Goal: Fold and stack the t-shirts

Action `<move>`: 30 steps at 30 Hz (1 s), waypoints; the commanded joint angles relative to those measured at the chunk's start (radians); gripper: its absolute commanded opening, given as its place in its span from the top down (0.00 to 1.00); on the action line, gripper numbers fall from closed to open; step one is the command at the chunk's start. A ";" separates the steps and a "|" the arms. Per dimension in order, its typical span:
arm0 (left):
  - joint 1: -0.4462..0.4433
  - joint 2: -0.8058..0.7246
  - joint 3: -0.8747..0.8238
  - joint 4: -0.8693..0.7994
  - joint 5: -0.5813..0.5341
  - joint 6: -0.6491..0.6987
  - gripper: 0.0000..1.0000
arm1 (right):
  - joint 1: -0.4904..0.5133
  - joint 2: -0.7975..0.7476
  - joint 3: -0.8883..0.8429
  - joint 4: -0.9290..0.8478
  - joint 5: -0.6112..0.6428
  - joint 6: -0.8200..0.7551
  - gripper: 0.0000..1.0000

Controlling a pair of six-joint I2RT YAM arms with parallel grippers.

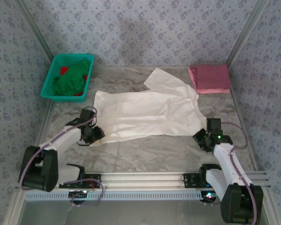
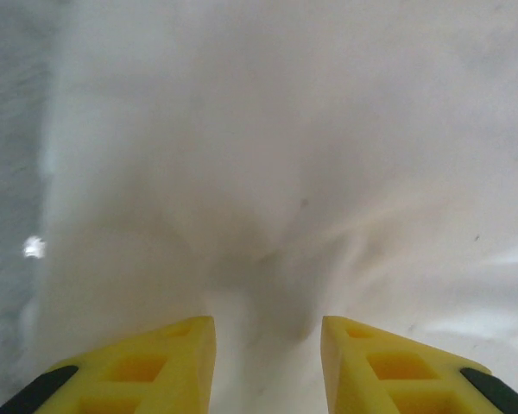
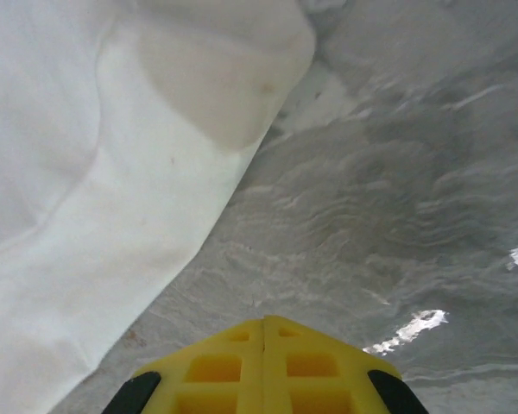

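A cream-white t-shirt [image 1: 150, 112] lies spread flat across the middle of the table. A dusty pink t-shirt [image 1: 209, 78] sits folded at the back right. My left gripper [image 1: 94, 133] hovers low over the white shirt's near-left corner. In the left wrist view its yellow fingers [image 2: 168, 362] stand apart, so the gripper [image 2: 268, 345] is open, with wrinkled white cloth [image 2: 276, 172] beneath and between them. My right gripper [image 1: 203, 138] is by the shirt's near-right edge. It [image 3: 263, 326] is shut on nothing over bare table, with the white shirt's edge [image 3: 112, 216] to its left.
A teal mesh basket [image 1: 50, 79] holding green and red cloth stands at the back left. Patterned walls close in the back and both sides. A metal rail [image 1: 145, 178] runs along the near edge between the arm bases. The grey marbled tabletop [image 3: 397, 198] shows on the right.
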 commanded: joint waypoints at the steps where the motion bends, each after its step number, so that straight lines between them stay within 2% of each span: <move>1: 0.026 -0.053 0.111 -0.188 -0.110 0.073 0.63 | -0.006 0.057 0.107 -0.028 -0.032 -0.066 0.93; 4: 0.065 -0.036 0.201 -0.169 -0.135 0.118 0.63 | 0.062 0.155 0.223 0.014 -0.038 -0.109 0.92; 7: 0.051 0.032 0.281 -0.031 -0.091 0.118 0.64 | 0.143 0.343 0.395 0.061 -0.033 -0.178 0.95; 10: 0.022 0.183 0.404 0.061 -0.078 0.137 0.68 | 0.213 0.587 0.620 0.071 -0.003 -0.249 1.00; 14: 0.028 0.440 0.618 0.113 -0.066 0.175 0.73 | 0.220 0.931 0.980 0.088 -0.017 -0.315 1.00; 16: 0.027 0.557 0.728 0.112 -0.066 0.193 0.75 | 0.216 1.112 1.201 -0.017 -0.079 -0.352 1.00; 18: 0.013 0.664 0.814 0.114 -0.072 0.203 0.80 | 0.210 1.245 1.341 -0.034 -0.122 -0.322 1.00; 21: -0.020 0.757 0.863 0.146 -0.121 0.215 0.80 | 0.192 1.370 1.423 -0.001 -0.139 -0.236 1.00; 25: -0.021 0.837 0.872 0.188 -0.098 0.167 0.80 | 0.181 1.445 1.445 0.053 -0.093 -0.197 1.00; 28: -0.025 0.850 0.827 0.232 -0.072 0.140 0.80 | 0.172 1.430 1.355 0.118 -0.067 -0.149 1.00; 30: -0.034 0.838 0.776 0.249 -0.068 0.130 0.80 | 0.169 1.373 1.231 0.182 -0.060 -0.118 1.00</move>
